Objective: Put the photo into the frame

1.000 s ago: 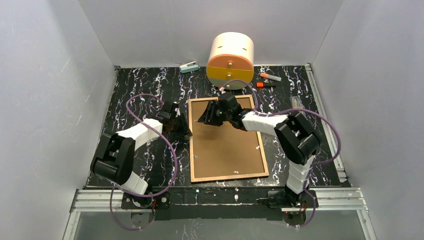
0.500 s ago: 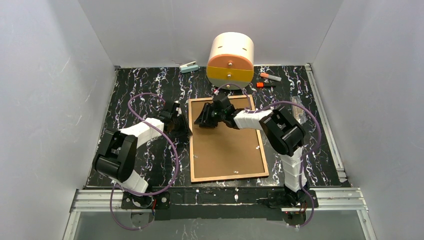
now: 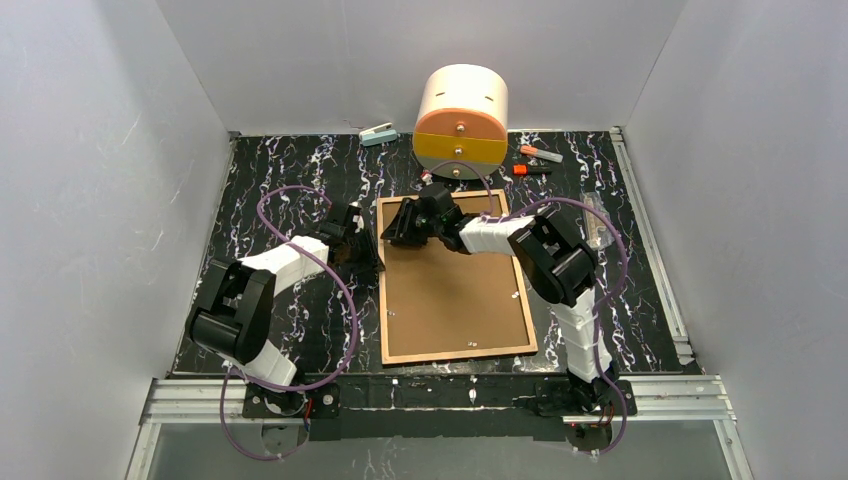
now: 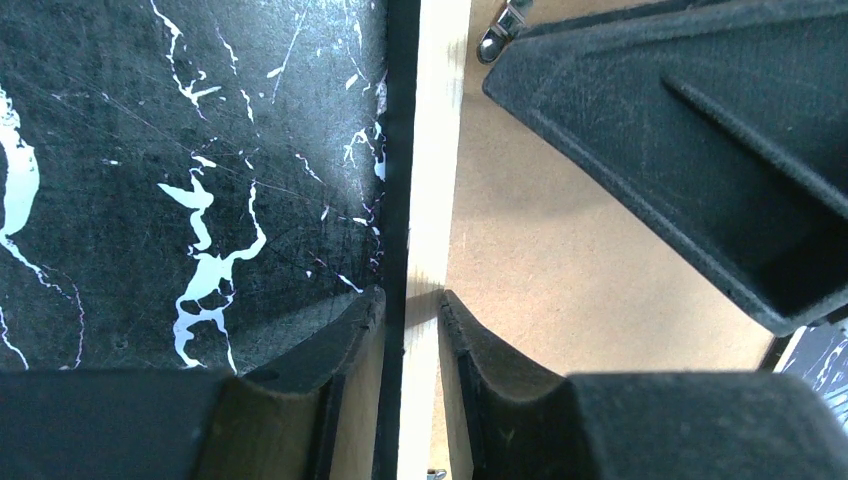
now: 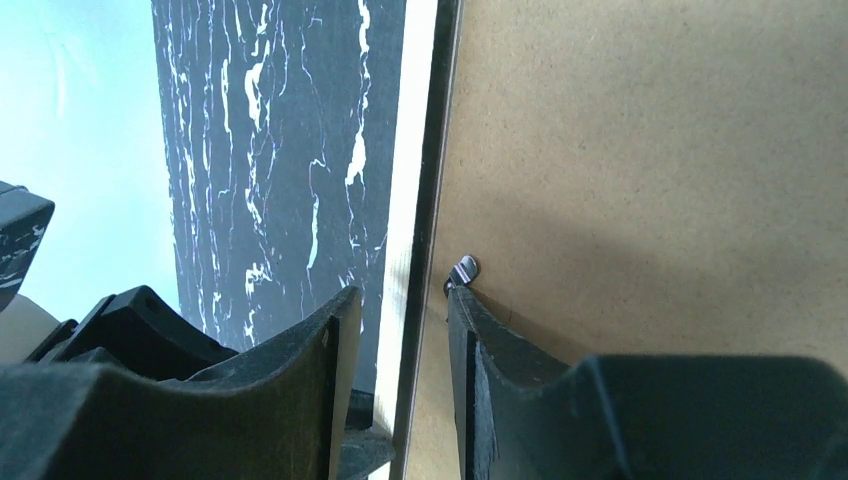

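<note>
left pincer is nipped onto the left rim of the frame: one finger on the black outer edge, the other on the inner side of the tan wood, no gap that I can see

frame lies face down on the worktop, long side running away from the arms, brown backing board seated in it

right pincer is just further along the same rim, near the far-left corner. It's half open and astride the wood, inner finger touching down right beside a small metal turn clip, outer finger standing off the edge with worktop showing in the gap

photo: not visible in any view, can't say where it is

my read: the board has to come out before the photo goes in, so left pins the frame while right works the clip. To do it well:
- left grip firm and low, pressing the frame flat, not lifting it
- right pushes the clip tab sideways along the board, not down. There's glass under there and the board looks thin enough to flex
- sweep only until the tab clears the board's edge
- the two pincers are close together, so move right away from left
- small bright specks on the board's other edges look like more clips, too small to be sure. I'd check them before prying the board
</note>
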{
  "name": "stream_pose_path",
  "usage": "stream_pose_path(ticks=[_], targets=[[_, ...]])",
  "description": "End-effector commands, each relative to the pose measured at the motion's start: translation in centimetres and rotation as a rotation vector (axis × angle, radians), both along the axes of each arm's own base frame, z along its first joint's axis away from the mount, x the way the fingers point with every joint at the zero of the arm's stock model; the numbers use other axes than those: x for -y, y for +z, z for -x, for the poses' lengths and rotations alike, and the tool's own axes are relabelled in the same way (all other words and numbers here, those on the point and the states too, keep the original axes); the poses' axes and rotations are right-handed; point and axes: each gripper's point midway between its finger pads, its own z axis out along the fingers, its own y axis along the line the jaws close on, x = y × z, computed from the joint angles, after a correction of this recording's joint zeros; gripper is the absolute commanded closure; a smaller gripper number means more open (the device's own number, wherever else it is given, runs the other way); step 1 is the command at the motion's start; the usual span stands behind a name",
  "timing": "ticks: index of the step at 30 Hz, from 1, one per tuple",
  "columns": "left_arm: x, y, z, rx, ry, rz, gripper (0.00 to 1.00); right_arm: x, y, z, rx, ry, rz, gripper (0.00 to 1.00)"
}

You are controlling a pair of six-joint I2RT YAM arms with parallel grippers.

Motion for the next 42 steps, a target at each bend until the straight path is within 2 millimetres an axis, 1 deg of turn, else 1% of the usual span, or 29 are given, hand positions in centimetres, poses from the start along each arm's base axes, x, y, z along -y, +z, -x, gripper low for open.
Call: stream_pose_path(ticks=[1, 5, 7, 14, 20, 27, 31, 33, 35, 36, 39, 40, 42], targets=[[-1.6, -1.4, 1.6, -0.061, -0.007, -0.084, 0.76, 0.9, -1.7, -1.5, 0.03, -0.033, 0.073, 0.54], [-1.7, -1.4, 1.5, -0.061, -0.005, -0.087, 0.76, 0.8, -1.2, -1.5, 0.057, -0.017, 0.074, 0.53], [-1.7, -1.5, 1.5, -0.063, -0.005, -0.089, 0.76, 0.5, -0.9, -1.5, 0.069, 0.006, 0.063, 0.52], [-1.7, -1.5, 1.4, -0.063, -0.002, -0.093, 0.77, -0.6, -2.3, -0.9, 0.044, 0.087, 0.033, 0.52], [-1.9, -1.5, 1.5, -0.065, 0.003, -0.099, 0.77, -1.3, -2.4, -0.1, 0.041, 0.154, -0.005, 0.52], [-1.9, -1.6, 1.3, -0.068, 0.012, -0.101, 0.78, -1.5, -2.3, 1.1, 0.046, 0.241, -0.037, 0.54], [-1.9, -1.5, 1.3, -0.066, 0.013, -0.099, 0.78, -1.4, -2.2, 1.1, 0.043, 0.266, -0.056, 0.55], [-1.8, -1.3, 1.2, -0.062, 0.013, -0.098, 0.78, -1.2, -1.7, 0.6, 0.054, 0.261, -0.06, 0.55], [-1.9, -1.1, 1.1, -0.056, 0.016, -0.101, 0.78, -1.0, -0.4, -0.3, 0.077, 0.249, -0.071, 0.54], [-1.9, -0.9, 1.0, -0.051, 0.018, -0.102, 0.78, -0.8, 0.5, -0.9, 0.091, 0.24, -0.078, 0.54], [-1.7, 0.0, 0.4, -0.032, 0.017, -0.097, 0.74, -0.1, 4.1, -2.8, 0.147, 0.201, -0.101, 0.51], [-1.7, 0.4, 0.2, -0.022, 0.019, -0.096, 0.72, 0.4, 5.4, -3.5, 0.169, 0.179, -0.105, 0.5], [-1.5, 1.1, -0.3, -0.005, 0.022, -0.087, 0.64, 1.8, 7.3, -4.9, 0.202, 0.112, -0.092, 0.47]])
